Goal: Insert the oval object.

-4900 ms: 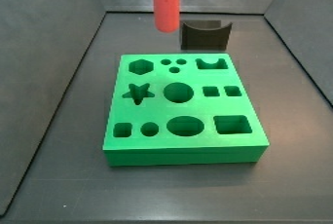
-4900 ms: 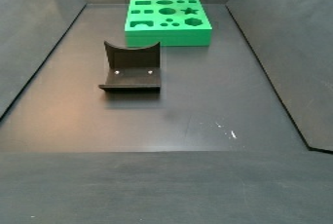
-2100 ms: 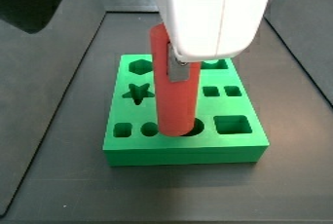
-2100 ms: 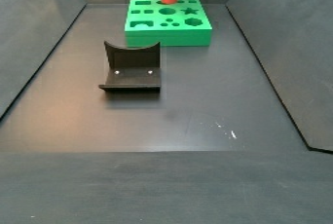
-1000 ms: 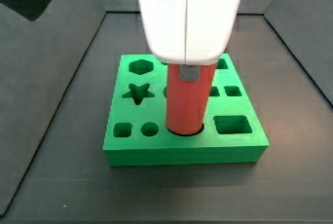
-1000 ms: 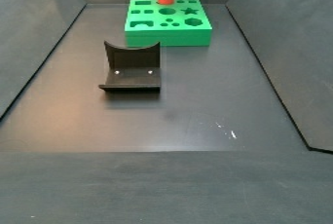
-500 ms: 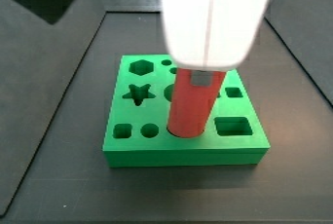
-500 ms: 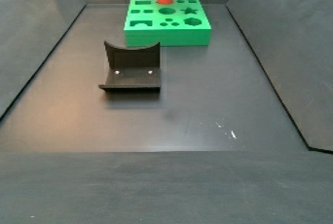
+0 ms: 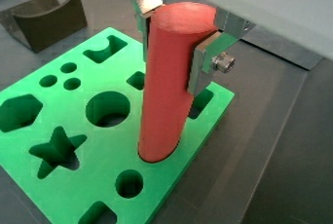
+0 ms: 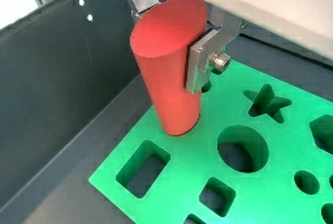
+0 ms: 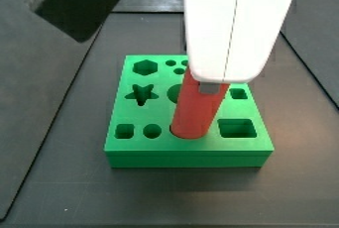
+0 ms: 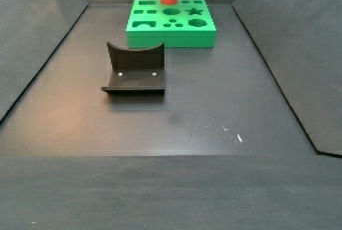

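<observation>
1. Green plastic block with shaped holes (image 11: pixel 146 123): sits flat on the dark floor; star hole at about 9 o'clock of its face, round hole at centre, oval hole at about 5 o'clock in a side view. In a side view (image 12: pixel 174 22) it lies far back, near 12 o'clock of the floor.
2. Long smooth red-coral oval object (image 11: pixel 199 106): lower end at the oval hole, body tilted, top leaning toward 1 o'clock. Judgement: the tilt suggests the tip is seated or catching at the rim and not yet aligned. Depth of entry cannot be told.
3. Gripper (image 9: pixel 180 30): flat silver fingers (image 10: pixel 205 56) closed on the peg's upper end, gripping it from two sides, so the lower length stays free to enter. White wrist body (image 11: pixel 233 24) hides the grip in that side view.
4. Dark L-shaped fixture (image 12: pixel 134 71): stands near floor centre, well apart from the block, empty.
5. Change: half a second earlier the peg leaned about the same; the wrist body has shifted slightly toward 3 o'clock. A second ago the peg stood nearly upright.
</observation>
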{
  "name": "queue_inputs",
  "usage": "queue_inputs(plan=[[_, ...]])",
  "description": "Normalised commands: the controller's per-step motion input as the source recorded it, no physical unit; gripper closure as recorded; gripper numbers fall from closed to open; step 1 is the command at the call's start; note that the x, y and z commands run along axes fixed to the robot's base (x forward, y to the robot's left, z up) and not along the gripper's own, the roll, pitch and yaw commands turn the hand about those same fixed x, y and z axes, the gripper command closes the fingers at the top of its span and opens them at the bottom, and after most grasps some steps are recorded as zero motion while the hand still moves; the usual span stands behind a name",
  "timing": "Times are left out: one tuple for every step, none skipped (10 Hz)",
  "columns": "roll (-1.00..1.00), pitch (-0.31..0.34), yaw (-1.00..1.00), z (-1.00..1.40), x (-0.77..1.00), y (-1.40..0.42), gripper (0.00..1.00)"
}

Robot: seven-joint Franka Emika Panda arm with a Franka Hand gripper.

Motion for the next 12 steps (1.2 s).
queue_inputs(plan=[[-0.07, -0.151, 0.16, -0.31, -0.05, 0.05, 1.0], [0.0, -0.174, 0.19, -0.22, -0.21, 0.03, 1.0], [0.0, -0.181, 0.17, -0.25, -0.25, 0.02, 1.0], [0.0, -0.126, 0.15, -0.29, -0.29, 0.0, 1.0], [0.12, 0.0, 0.1, -0.21, -0.18, 0.0, 1.0], [0.15, 0.0, 0.1, -0.22, -0.19, -0.02, 1.0], [0.18, 0.0, 0.13, -0.26, -0.28, -0.04, 1.0], [0.16, -0.017, 0.14, -0.28, -0.26, -0.05, 1.0], [0.11, -0.034, 0.12, -0.31, -0.25, -0.04, 1.0], [0.01, -0.067, 0.1, -0.3, -0.22, 0.0, 1.0], [-0.01, -0.051, 0.01, -0.16, -0.1, 0.0, 1.0], [-0.09, -0.071, 0.0, -0.01, -0.06, 0.04, 1.0]])
